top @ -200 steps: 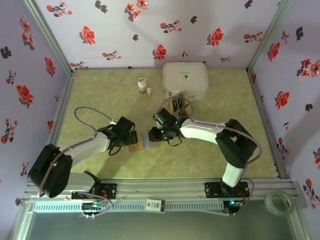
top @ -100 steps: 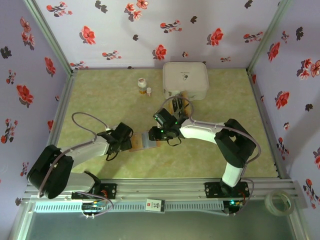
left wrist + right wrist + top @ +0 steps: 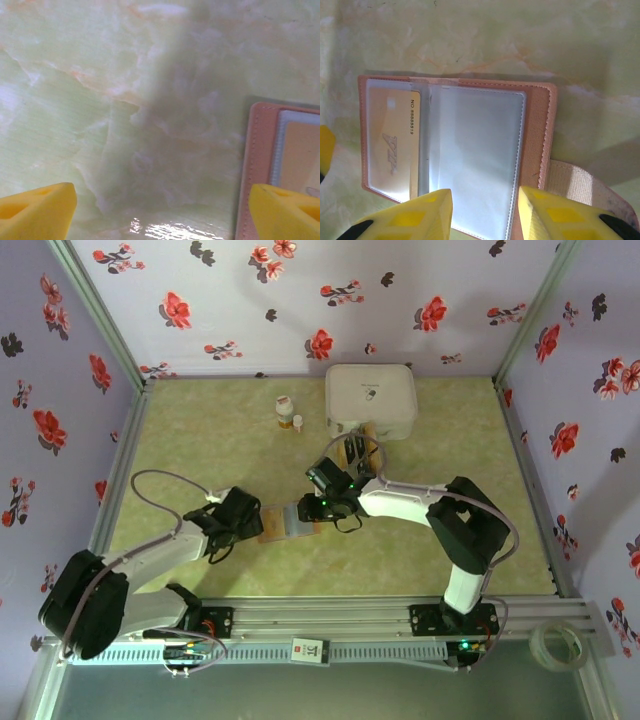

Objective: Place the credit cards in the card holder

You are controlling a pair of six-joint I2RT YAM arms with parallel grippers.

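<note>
Your right claw (image 3: 485, 215) hangs low over the open reddish-brown leather-look card holder (image 3: 542, 125), its yellow fingers partly spread. The holder's near edge and clear middle sleeve lie in the gap between them. You cannot tell from here whether the tips press on the plastic or only hover above it.

One tan-gold credit card (image 3: 395, 150) sits in the sleeve off the claw's left finger. A beige elastic strap (image 3: 575, 182) trails out beside the right finger.

Your left claw (image 3: 161, 210) is spread wide and empty over the pale green marbled tabletop (image 3: 125, 100). The holder's stitched edge lies just at its right fingertip.

Watch these risks:
- If the right fingers close now, they may crease or drag the loose sleeve.
- They may also hook the strap and fold the holder shut.
- If the left claw moves toward that edge, it could shove the unpinned holder sideways.
- A tilt of the holder might let the seated card slide out of its open pocket.
</note>
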